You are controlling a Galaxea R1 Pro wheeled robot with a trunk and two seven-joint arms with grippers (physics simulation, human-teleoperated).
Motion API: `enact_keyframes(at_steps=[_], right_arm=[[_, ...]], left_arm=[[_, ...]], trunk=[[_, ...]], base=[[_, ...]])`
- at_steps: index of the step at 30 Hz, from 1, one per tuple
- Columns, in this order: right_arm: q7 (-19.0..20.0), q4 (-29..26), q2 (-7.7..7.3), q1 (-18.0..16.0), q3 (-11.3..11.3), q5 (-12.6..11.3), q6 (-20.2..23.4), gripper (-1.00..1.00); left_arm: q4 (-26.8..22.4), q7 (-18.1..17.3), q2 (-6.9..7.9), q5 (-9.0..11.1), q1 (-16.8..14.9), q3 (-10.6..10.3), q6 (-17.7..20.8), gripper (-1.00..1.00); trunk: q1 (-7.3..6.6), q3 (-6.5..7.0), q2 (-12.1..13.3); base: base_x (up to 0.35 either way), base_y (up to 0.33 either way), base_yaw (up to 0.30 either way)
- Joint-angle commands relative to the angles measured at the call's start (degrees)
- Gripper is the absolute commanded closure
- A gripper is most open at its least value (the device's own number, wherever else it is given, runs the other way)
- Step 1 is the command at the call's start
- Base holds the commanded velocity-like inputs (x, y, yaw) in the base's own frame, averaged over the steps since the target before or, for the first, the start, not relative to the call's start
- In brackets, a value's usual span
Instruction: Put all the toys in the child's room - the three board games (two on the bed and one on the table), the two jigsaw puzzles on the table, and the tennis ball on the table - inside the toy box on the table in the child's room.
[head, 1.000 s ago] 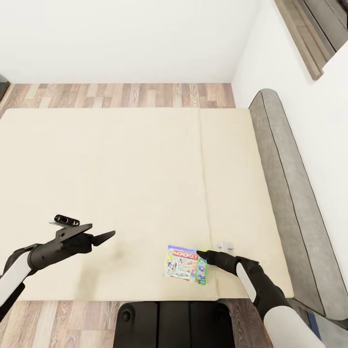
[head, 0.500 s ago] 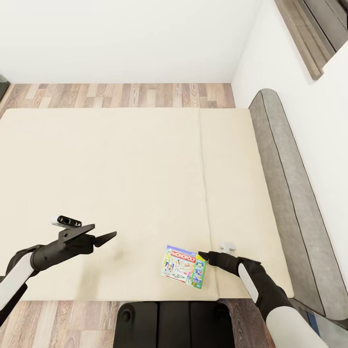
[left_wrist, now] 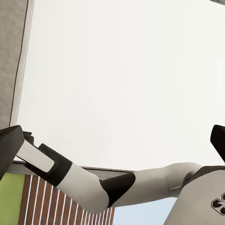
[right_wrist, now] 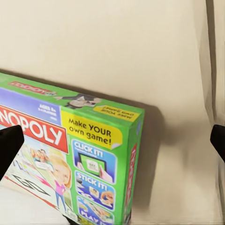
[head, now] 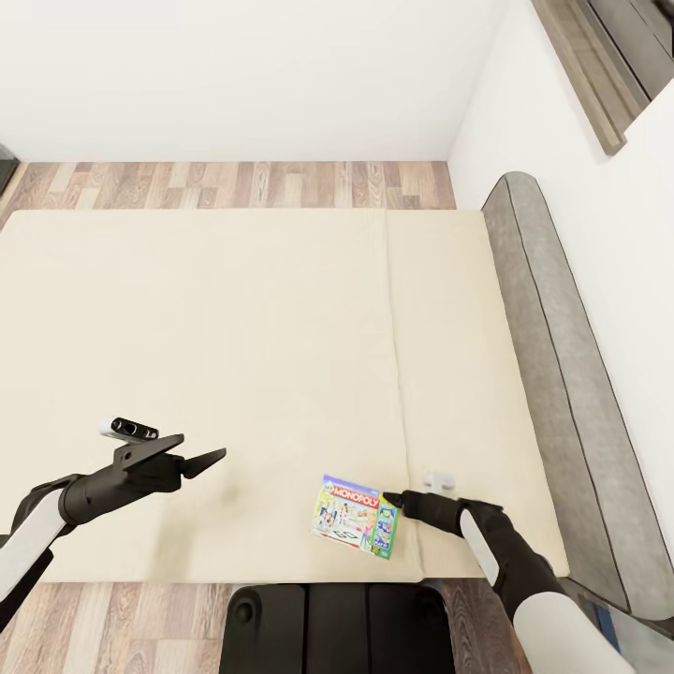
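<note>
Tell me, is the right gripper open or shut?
Open. The right gripper shows fingertips far apart in its wrist view, beside the Monopoly box.

Monopoly board game (head: 355, 517), flat box with green side band, red logo and "Make YOUR own game!" panel (right_wrist: 91, 132), lies face-up, slightly skewed, on the cream bed (head: 234, 328) near its seam, green edge just ahead of right gripper's (head: 388, 497) spread jaws.
</note>
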Motion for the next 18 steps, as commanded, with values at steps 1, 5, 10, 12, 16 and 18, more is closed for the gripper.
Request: enact_keyframes(at_steps=[1,5,10,12,16,18], right_arm=[[0.03,0.03,0.12,-0.06,-0.17,-0.29,0.76,-1.0],[-0.11,0.12,0.46,-0.23,-0.27,-0.31,2.04,-1.0],[-0.17,0.17,0.75,-0.49,-0.31,-0.44,6.87,-1.0],[-0.22,0.21,1.08,-0.57,-0.32,-0.49,7.3,-1.0],[-0.26,0.22,2.2,-0.64,-0.26,-0.38,7.54,-1.0],[-0.23,0.24,2.44,-0.61,-0.25,-0.34,7.49,-1.0]], left_arm=[[0.02,-0.12,0.06,0.2,-0.04,-0.12,0.26,-1.0],[0.02,-0.14,0.06,0.2,-0.04,-0.12,0.26,-1.0],[0.02,-0.15,0.06,0.2,-0.04,-0.12,0.26,-1.0],[0.02,-0.15,0.06,0.24,-0.04,-0.15,0.26,-1.0],[0.02,-0.15,0.04,0.21,-0.04,-0.14,0.26,-1.0],[0.02,-0.15,0.05,0.21,-0.04,-0.13,0.26,-1.0]], trunk=[[0.03,-0.06,-0.09],[0.03,-0.06,-0.09],[0.03,-0.06,-0.09],[0.03,-0.06,-0.09],[0.03,-0.06,-0.09],[0.03,-0.06,-0.09]], base=[[0.0,0.0,0.0],[0.0,0.0,0.0],[0.0,0.0,0.0],[0.0,0.0,0.0],[0.0,0.0,0.0],[0.0,0.0,0.0]])
